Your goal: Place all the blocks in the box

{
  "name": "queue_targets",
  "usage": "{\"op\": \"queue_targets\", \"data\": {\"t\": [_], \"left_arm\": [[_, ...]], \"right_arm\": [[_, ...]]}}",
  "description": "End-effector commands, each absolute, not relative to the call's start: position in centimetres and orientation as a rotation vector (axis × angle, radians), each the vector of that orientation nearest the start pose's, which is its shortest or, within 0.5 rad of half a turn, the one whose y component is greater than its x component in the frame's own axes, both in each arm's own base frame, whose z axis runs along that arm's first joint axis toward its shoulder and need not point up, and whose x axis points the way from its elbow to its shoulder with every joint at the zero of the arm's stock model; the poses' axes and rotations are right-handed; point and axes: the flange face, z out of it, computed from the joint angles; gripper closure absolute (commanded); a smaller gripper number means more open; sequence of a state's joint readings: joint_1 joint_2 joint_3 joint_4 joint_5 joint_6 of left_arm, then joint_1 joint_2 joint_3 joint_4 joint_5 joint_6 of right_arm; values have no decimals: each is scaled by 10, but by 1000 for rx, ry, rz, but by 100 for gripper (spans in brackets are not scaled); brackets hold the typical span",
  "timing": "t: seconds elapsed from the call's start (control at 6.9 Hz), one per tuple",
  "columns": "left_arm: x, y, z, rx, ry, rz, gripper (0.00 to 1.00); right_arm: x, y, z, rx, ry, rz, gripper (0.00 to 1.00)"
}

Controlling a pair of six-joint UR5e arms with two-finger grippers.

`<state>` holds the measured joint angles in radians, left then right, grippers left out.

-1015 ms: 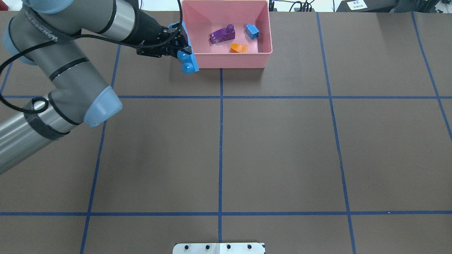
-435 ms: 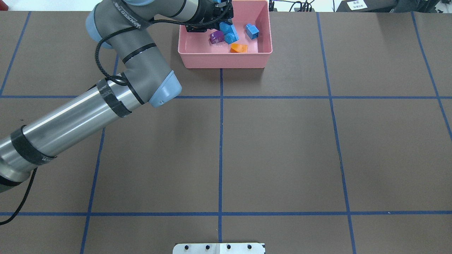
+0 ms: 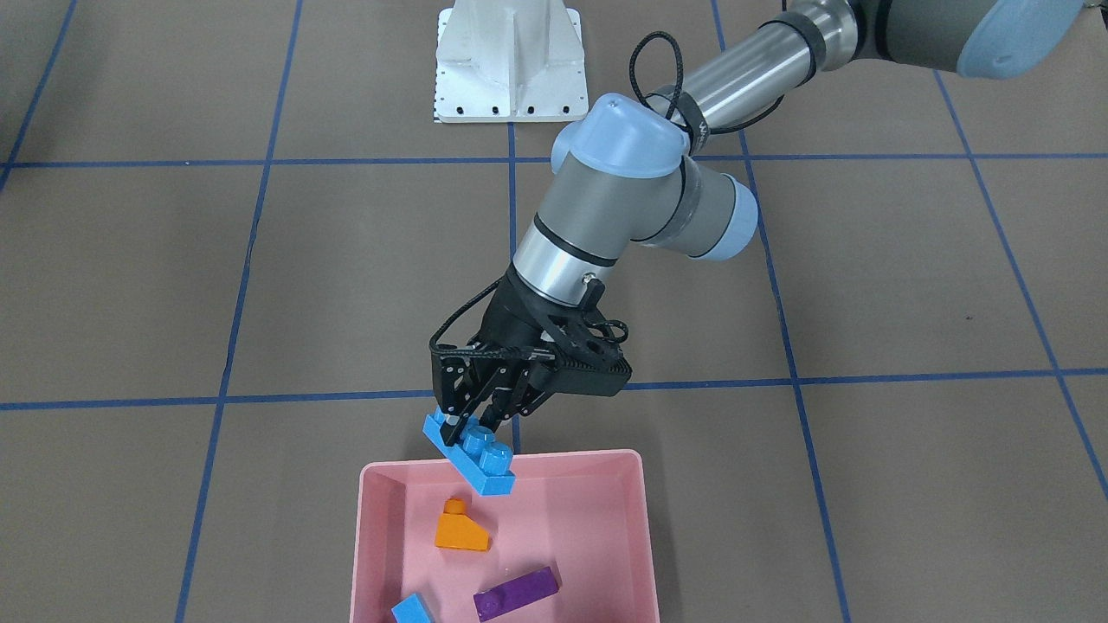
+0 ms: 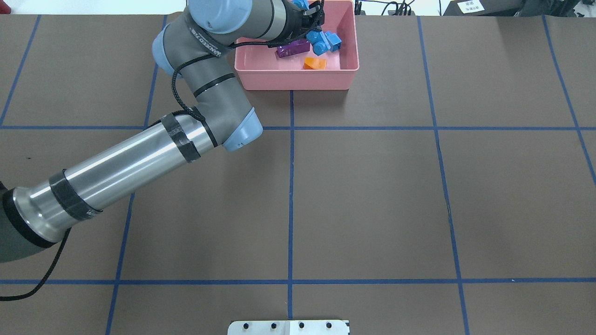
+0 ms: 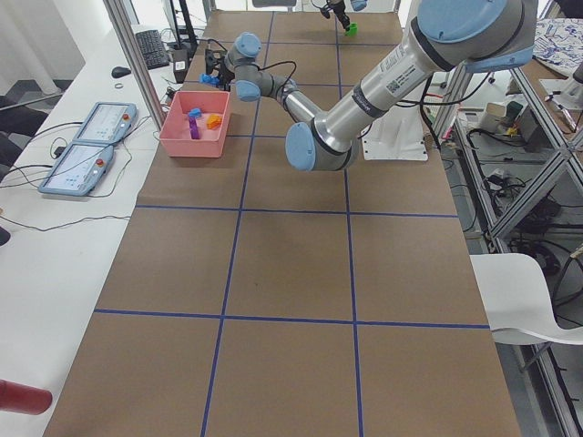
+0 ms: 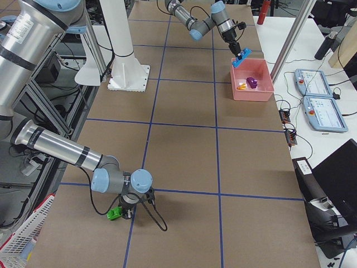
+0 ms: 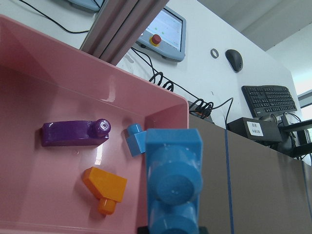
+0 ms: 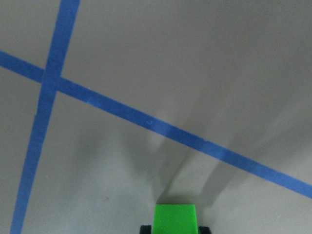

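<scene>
Step in hand: release of the long blue brick (image 3: 472,454) into the box (image 3: 374,554), which sits at the tabletop's far edge.

The brick is clamped at one end by the jaws of the left gripper (image 3: 466,424) and is held above the box, near its robot-side wall. Its long axis is slanted, with the free end lower and pointed into the box; the studs are turned upward.

Release is judged best made low, over bare floor beside the orange brick (image 3: 460,529) and clear of the purple brick (image 3: 517,593) and blue cube (image 3: 413,610), so that bounce-out is avoided.

The green brick (image 8: 175,218) is seen near the tabletop's right end, with the right gripper (image 6: 124,212) jaws apparently closed on it.
</scene>
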<state>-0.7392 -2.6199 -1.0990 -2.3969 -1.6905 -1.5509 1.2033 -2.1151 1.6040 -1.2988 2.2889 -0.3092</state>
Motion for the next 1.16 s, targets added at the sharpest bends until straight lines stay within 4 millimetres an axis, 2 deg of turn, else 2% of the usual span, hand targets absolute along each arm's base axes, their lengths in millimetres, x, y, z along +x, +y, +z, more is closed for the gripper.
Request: {"op": "queue_targets", "data": {"t": [0.0,0.14,0.29,0.58,0.72,0.87,1.01], "left_arm": [[547,-647,67,409,1371,-649,100],[557,-643,69,418,1367,-706,100],[568,-647,88,423,1333,-789,100],[573,-666,124,432,1276,-967,100],[577,-674,144,429,1231,-981,94],[574,-678,147,433,1223,-984,24],[570,-680,147,441,1213,-979,0]], "right_arm": [[2,-210,785,-195,-702,-540,100],[12,-210,760,-146,-697,-514,100],[27,-218,740,-75,-696,-452,100],[49,-235,710,36,-690,-370,100],[53,-245,691,84,-685,-366,100],[54,-250,677,110,-684,-366,100],[58,-273,666,160,-677,-361,100]]}}
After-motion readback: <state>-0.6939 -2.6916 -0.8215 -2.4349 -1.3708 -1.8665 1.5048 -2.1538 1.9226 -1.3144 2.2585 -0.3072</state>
